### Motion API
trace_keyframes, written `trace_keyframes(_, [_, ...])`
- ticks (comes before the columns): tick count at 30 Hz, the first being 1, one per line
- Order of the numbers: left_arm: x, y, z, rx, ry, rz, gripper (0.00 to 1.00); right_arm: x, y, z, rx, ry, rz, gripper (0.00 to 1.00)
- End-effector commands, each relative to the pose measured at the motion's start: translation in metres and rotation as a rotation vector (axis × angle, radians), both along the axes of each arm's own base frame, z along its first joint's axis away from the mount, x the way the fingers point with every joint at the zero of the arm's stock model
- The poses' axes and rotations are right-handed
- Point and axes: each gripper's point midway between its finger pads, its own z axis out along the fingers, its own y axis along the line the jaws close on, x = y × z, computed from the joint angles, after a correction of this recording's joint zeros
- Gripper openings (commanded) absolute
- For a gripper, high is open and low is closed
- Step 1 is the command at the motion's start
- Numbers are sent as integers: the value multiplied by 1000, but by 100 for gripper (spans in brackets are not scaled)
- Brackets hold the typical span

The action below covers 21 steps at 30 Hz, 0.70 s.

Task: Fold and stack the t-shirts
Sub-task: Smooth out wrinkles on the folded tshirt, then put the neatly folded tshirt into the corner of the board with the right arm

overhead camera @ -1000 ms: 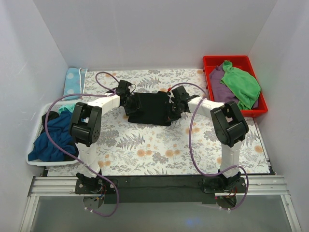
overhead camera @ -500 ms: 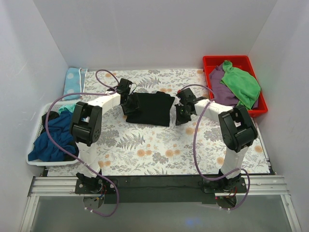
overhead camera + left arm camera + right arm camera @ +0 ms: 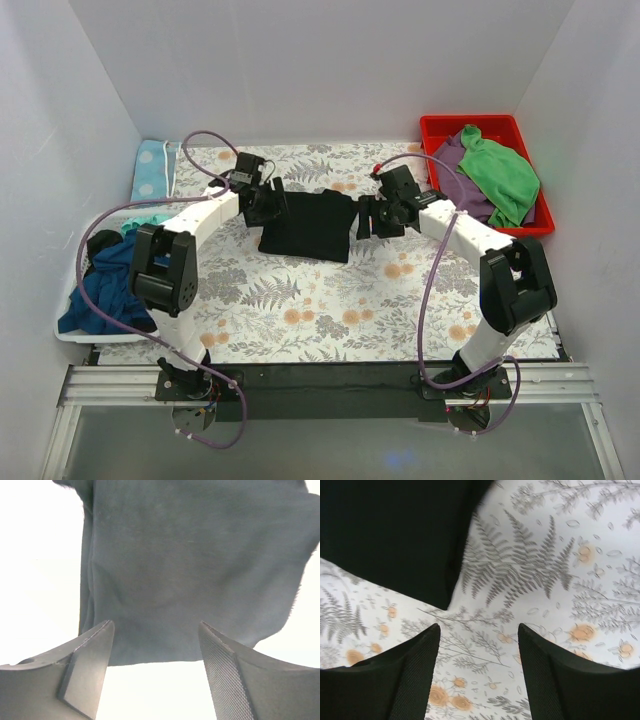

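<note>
One soft black folded cloth t-shirt [image 3: 310,225] lies mid floral counter [image 3: 330,310]. Left pincer [image 3: 155,630] agape over its left edge, contact unclear in glare. Right pincer [image 3: 479,630] agape just beside right corner. Both empty. Cloth limp, light, layers slide; pinch all layers at edge.

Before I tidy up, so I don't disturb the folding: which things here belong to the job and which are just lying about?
Job: black t-shirt on the table; dark blue shirt in the white basket; left pincer and right pincer, both open.
Lying about, probably: red bin holding green cloth and purple cloth; dotted light-blue cloth.
</note>
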Motion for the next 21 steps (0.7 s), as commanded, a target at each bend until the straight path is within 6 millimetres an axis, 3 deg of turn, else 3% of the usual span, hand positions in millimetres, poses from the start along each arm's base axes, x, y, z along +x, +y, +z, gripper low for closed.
trace_keyframes(1, [13,8,79,-20,-211,34,70,18,36,29,196,-65,96,72])
trace_keyframes(2, [12,10,92,-25,-239,50,70,20,40,26,216,-54,103,72])
trace_keyframes(8, [6,20,125,-39,-300,86,72,50,67,9,456,32,78,73])
trace_keyframes(13, [-3,26,131,-39,-310,88,72,71,76,-3,471,37,91,74])
trace_keyframes(18, [-10,35,137,-36,-323,102,73,73,83,-21,488,79,125,71])
trace_keyframes(21, [-13,39,137,-35,-320,113,73,72,85,-43,485,133,117,66])
